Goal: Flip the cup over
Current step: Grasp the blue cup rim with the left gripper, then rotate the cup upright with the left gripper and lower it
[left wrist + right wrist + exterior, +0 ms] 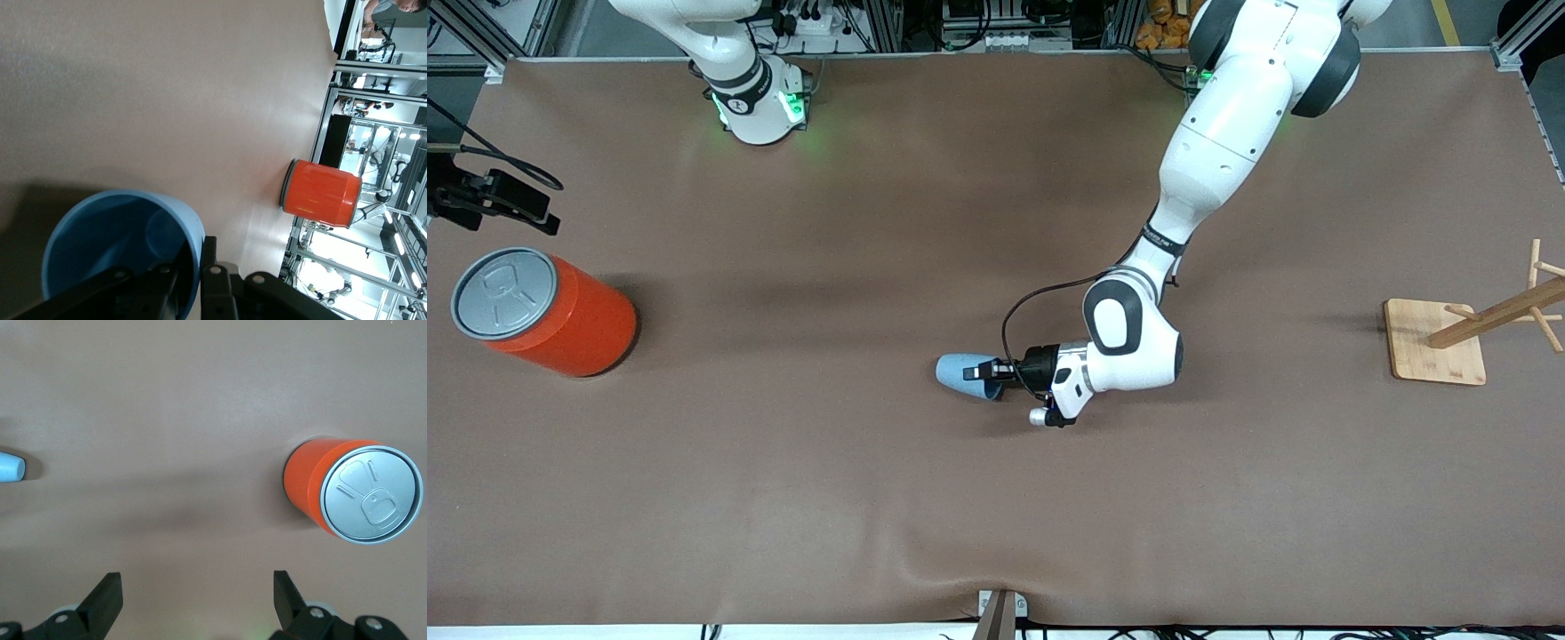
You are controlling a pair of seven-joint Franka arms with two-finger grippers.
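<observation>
Near the middle of the brown counter point(783, 498) the small light-blue tapered cup point(964, 373) lies on its side, its rim pinched by the left claw point(996, 371). Next it needs lifting and turning upright. The right claw point(197, 600) waits, fingers spread.

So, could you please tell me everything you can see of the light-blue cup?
The cup is a small, matte, light-blue tapered tumbler with no handle, plastic by its look. It lies on its side near the middle of the brown table, narrow base pointing toward the right arm's end, open mouth toward the left hand. That hand is shut on its rim, one finger inside and one outside. The left wrist view shows its inside empty.
</observation>
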